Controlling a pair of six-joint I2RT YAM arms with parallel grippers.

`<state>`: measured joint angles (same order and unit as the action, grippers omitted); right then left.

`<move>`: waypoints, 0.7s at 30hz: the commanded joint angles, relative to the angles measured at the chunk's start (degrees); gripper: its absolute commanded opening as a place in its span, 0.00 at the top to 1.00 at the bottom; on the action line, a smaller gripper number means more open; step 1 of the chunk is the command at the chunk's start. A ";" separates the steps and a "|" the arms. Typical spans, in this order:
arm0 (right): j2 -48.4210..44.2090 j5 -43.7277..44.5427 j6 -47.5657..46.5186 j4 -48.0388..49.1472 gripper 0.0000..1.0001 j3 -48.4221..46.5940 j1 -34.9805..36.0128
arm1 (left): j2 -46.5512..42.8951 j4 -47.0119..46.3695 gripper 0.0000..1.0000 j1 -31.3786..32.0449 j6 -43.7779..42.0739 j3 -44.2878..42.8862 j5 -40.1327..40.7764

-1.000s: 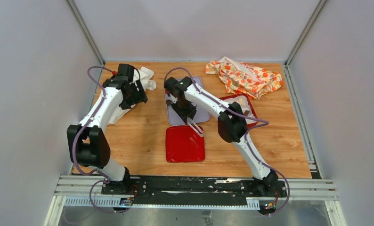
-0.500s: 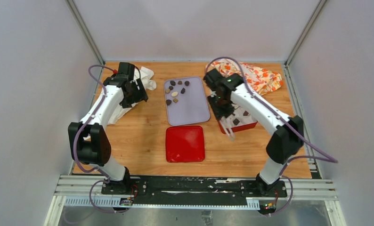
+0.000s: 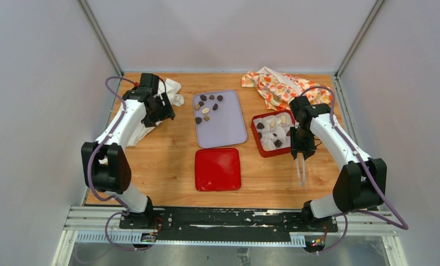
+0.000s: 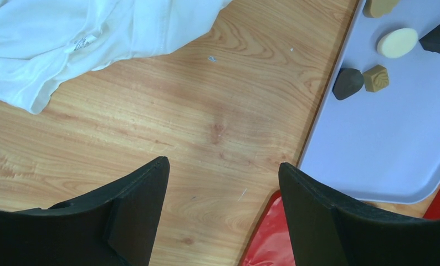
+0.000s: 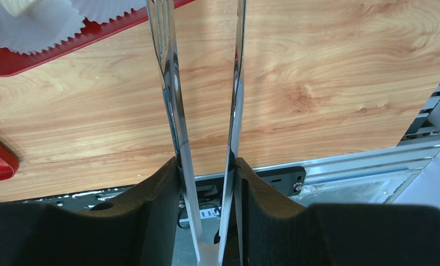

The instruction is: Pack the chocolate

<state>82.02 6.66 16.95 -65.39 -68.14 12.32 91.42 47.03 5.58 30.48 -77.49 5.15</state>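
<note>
The chocolate point(image 3: 205, 110) is found in two places. Loose pieces are gathered on the far part of a lilac tray point(image 3: 223, 133) at the middle of the table point(image 3: 168, 160), and a few are seated in white paper cups point(image 3: 266, 143) inside a red box point(image 3: 255, 133) just right of the tray. A red lid point(image 3: 218, 169) is laid flat just in front of the tray. The tongs point(image 3: 301, 170) are clamped by their two arms between the fingers of the right gripper point(image 3: 298, 151), just right of the box, and have their joined end toward the near edge over bare wood. Their arms are set narrow, a little apart. The tips are cut off in the right wrist view and are hidden by the arm from above, so it cannot be told whether a piece is held. The left gripper point(image 4: 223, 166) is spread wide, with only wood seen between its fingers, between a white cloth point(image 4: 68, 44) and the tray's left rim. A patterned cloth point(image 3: 287, 88) is bunched at the far right.
</note>
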 commanded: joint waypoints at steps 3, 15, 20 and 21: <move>-0.23 0.49 -1.03 1.53 0.90 2.42 -1.50 | 0.33 -0.10 0.23 -0.49 0.11 -1.61 -0.23; 1.44 0.30 -1.88 2.52 0.89 3.64 -1.68 | -0.27 -0.09 0.23 -0.49 -0.12 -1.09 -0.40; 1.65 -0.26 -1.66 2.78 0.89 5.29 -1.75 | -0.55 -0.07 0.23 -0.49 -0.12 -0.82 -0.31; 1.72 -0.35 -1.59 2.84 0.89 5.56 -1.75 | -0.47 -0.09 0.23 -0.49 -0.03 -0.82 -0.31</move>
<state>83.33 6.48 15.55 -61.91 -63.96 11.49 91.42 47.03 5.58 30.46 -77.49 5.10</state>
